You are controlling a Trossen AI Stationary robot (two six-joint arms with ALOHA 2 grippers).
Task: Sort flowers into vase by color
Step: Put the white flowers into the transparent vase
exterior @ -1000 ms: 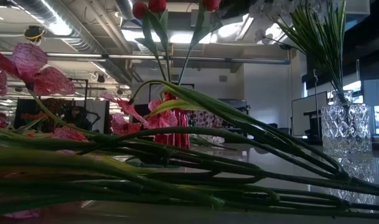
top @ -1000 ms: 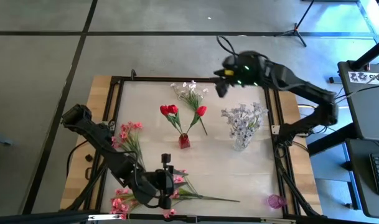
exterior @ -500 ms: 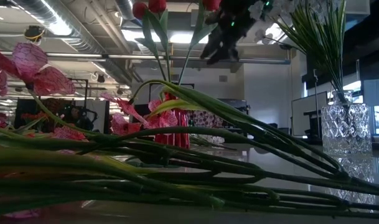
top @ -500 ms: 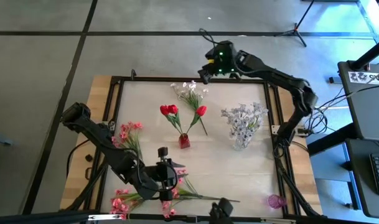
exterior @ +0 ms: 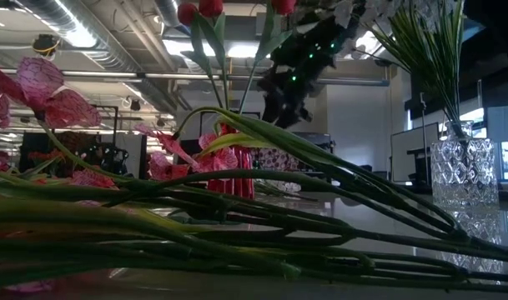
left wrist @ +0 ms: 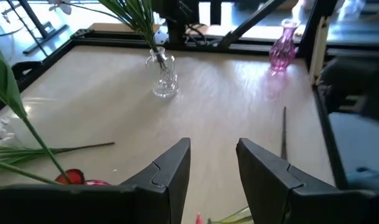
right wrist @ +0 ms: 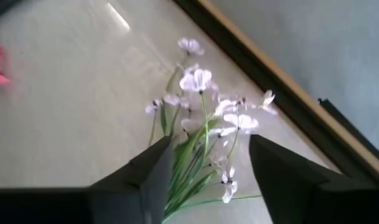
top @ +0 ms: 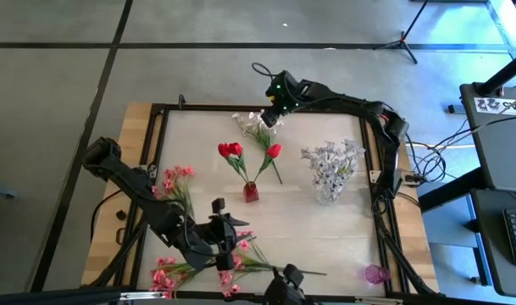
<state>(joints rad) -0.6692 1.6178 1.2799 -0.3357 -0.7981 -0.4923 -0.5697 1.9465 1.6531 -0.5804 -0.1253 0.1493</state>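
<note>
My right gripper (top: pixel 270 116) hangs over the far side of the table (top: pixel 325 229), fingers (right wrist: pixel 153 171) spread wide and holding nothing. Straight ahead of it, framed in the gap between them, lies the whitish sprig (right wrist: pixel 205 134) flat on the table top, blossoms pointing away from me; I can't tell whether my fingertips touch it. Behind and to one side of that gripper stand the red vase (top: pixel 251 192) with red blooms (top: pixel 232 150) and the clear vase (top: pixel 329 192) with whitish flowers.

My left gripper (top: pixel 224 252) hangs high at the near edge, fingers (left wrist: pixel 168 169) parted moderately and empty, over the pink sprays (top: pixel 169 275) lying there. The pink vase (left wrist: pixel 282 47) stands well ahead of it, near the table's corner.
</note>
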